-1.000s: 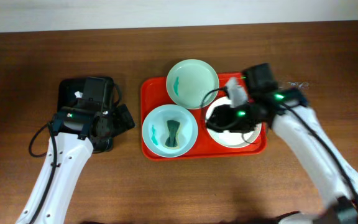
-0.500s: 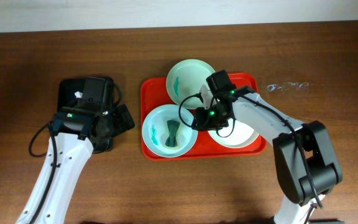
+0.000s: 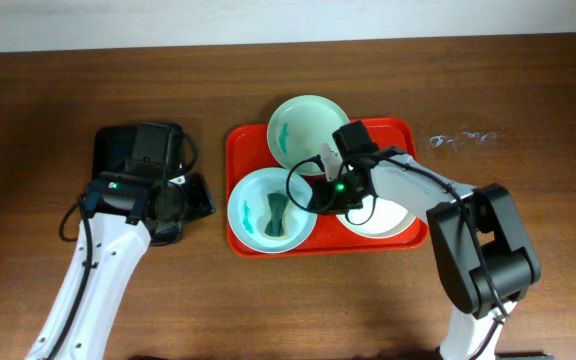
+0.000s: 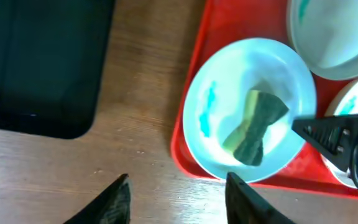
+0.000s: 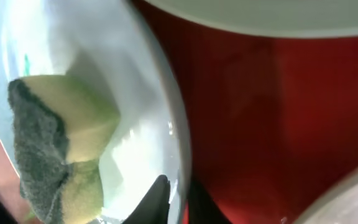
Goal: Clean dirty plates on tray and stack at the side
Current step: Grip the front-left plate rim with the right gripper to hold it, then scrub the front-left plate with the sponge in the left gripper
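The orange-red tray holds three plates: a pale mint one at the back, a white one at the right and a light blue one at the front left. A green and yellow sponge lies in the light blue plate. My right gripper is shut on that plate's right rim, one finger inside and one outside. My left gripper hovers open over bare wood just left of the tray, holding nothing.
A black tray lies at the left under my left arm. Teal smears mark the mint and light blue plates. Bare wooden table runs along the front. A small clear glint lies on the wood right of the tray.
My right gripper has swung left from over the white plate to the light blue plate's rim and closed on it. The left arm has barely moved.
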Robot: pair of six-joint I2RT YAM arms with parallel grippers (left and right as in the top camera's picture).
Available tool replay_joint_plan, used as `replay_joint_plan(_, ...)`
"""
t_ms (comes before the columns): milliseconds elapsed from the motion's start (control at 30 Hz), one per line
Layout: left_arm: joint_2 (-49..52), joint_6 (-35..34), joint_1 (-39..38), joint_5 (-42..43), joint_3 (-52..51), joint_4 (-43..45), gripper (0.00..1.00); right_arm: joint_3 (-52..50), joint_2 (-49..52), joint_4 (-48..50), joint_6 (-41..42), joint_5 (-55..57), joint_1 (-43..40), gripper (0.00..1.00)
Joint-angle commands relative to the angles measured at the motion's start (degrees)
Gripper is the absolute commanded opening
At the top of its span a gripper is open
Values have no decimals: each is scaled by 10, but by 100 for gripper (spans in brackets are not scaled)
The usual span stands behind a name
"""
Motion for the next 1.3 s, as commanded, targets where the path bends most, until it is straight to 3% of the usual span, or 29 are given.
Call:
replay_joint_plan(0, 24, 46, -2, 81, -22, 30, 34, -6, 19, 0, -8, -19, -3, 8)
replay_joint_plan(133, 65, 47, -37, 98, -25, 72, 31, -6, 19, 0, -7, -25, -3, 8)
replay_joint_plan(233, 118, 47, -83, 105, -25, 117, 46, -6, 19, 0, -7, -31, -3, 12)
replay_joint_plan(300, 145, 47, -109, 105, -25, 136, 57, -5, 18, -1, -7, -30, -3, 23)
replay_joint_plan(433, 196, 45, -144, 104, -25, 170, 58, 37, 15, -93, -7, 42, -3, 20)
replay_joint_plan(533, 212, 45, -146, 104, -25, 182, 54, 44, 15, -110, -4, 60, -4, 8)
replay_joint_plan(733, 240, 44, -156, 111, -25, 209, 44, 44, 15, -110, -5, 58, -3, 9)
replay_joint_plan(933, 271, 29, -178, 111, -25, 234, 44, 44, 15, -110, -5, 56, -3, 16)
replay_joint_plan(1033, 277, 29, -181, 110, -25, 261, 32, 44, 15, -110, -5, 56, -3, 16)
replay_joint_plan(1100, 277, 30, -181, 91, -25, 266, 14, 44, 15, -110, -5, 56, -3, 16)
replay_joint_plan(1167, 280, 29, -181, 63, -26, 264, 5, 44, 15, -110, -5, 56, -3, 16)
replay_joint_plan(1267, 297, 29, -181, 65, -26, 264, 30, 44, 15, -110, -5, 56, -3, 16)
